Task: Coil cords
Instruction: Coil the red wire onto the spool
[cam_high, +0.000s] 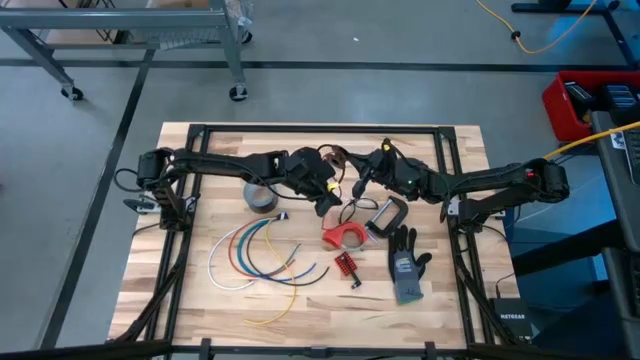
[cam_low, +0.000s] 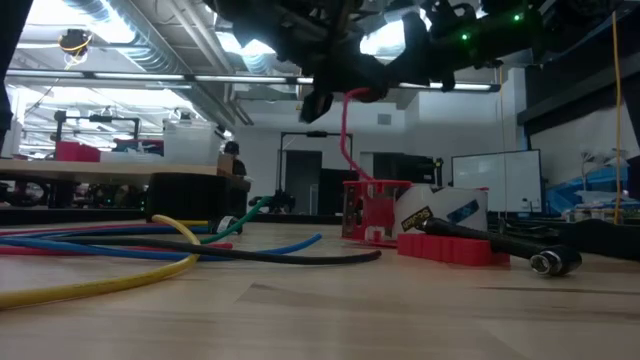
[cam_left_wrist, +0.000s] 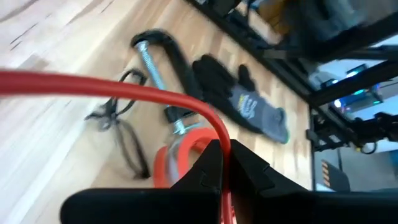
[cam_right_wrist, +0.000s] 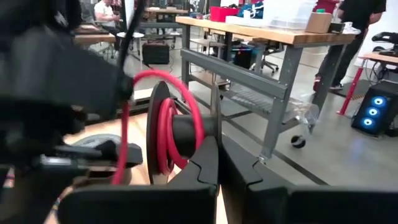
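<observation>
A red cord (cam_left_wrist: 93, 87) runs from a dark spool (cam_right_wrist: 163, 132), held up over the table's middle, to my left gripper (cam_left_wrist: 222, 163), which is shut on it. In the low view the cord (cam_low: 345, 135) hangs down toward the red things on the table. My right gripper (cam_right_wrist: 217, 163) is shut at the spool; several red turns (cam_right_wrist: 166, 134) lie around the spool's hub. My left gripper (cam_high: 326, 200) and right gripper (cam_high: 358, 172) are close together above the table's middle. White, blue, red, green and yellow cords (cam_high: 255, 252) lie loose in curves on the table's near left. My left gripper pinches the red cord (cam_left_wrist: 219, 138) between its two fingers, which lie across it. The cord bends at the fingers and runs off fairly straight toward the spool, clear of the table. My right gripper pinches a thin upright edge (cam_right_wrist: 214, 109) of the spool between its fingers. The spool is held clear of the table.
A grey tape roll (cam_high: 262, 197) lies under my left arm. A red ring (cam_high: 343, 236), a black clamp (cam_high: 386, 214), a dark glove (cam_high: 407, 264) and a small red part (cam_high: 347, 264) lie near the middle right. A black frame (cam_high: 320, 130) borders the table.
</observation>
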